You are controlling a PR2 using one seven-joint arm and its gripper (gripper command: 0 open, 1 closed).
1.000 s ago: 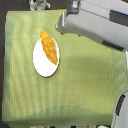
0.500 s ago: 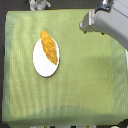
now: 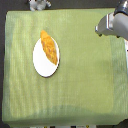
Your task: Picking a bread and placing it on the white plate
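The tool's [image 3: 102, 27] jaws are unreadable, blurred. The bread [image 3: 49, 47] lies diagonally across the white plate [image 3: 42, 65], overhanging its upper rim.

arm [image 3: 112, 25] pulled back toward exterior view's right, away from bread [image 3: 49, 47]

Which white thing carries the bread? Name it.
The white plate, the flat oval on the green cloth: the bread lies on it. The small white object at the view's top edge is apart from it.
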